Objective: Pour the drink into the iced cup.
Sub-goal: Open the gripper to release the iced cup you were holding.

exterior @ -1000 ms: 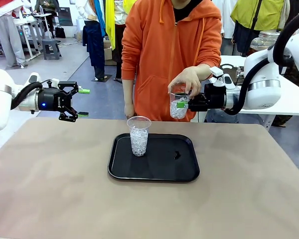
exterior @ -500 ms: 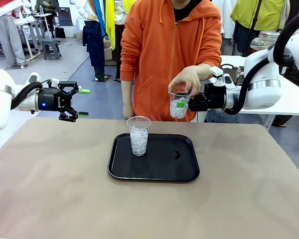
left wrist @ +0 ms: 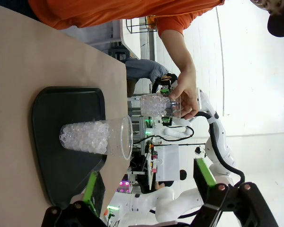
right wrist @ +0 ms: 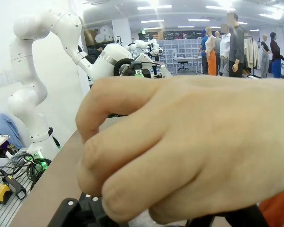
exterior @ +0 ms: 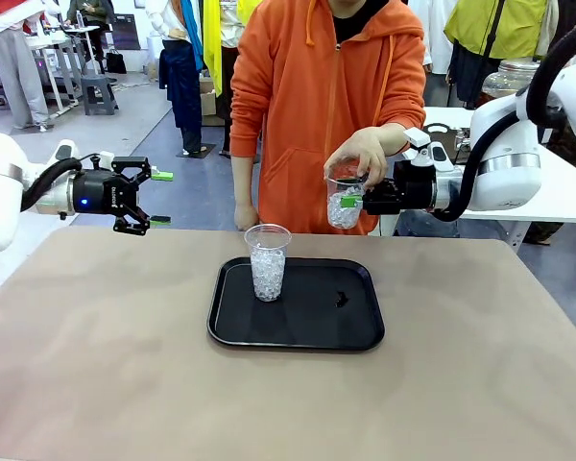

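Right gripper [exterior: 351,201] brackets a held cup [exterior: 343,209] of ice beyond the table's [exterior: 96,365] far edge, arm reaching in level. The person's hand [exterior: 358,154] grips its rim from above, and whether the jaws have clamped cannot be told. Left gripper [exterior: 161,198] hangs wide open, level, well off to the left, and the iced cup [exterior: 268,264] stands upright on the black tray [exterior: 365,327]. Judged stage: handover, pouring not begun; the next move calls for the jaws to open and leave the cup to the hand.
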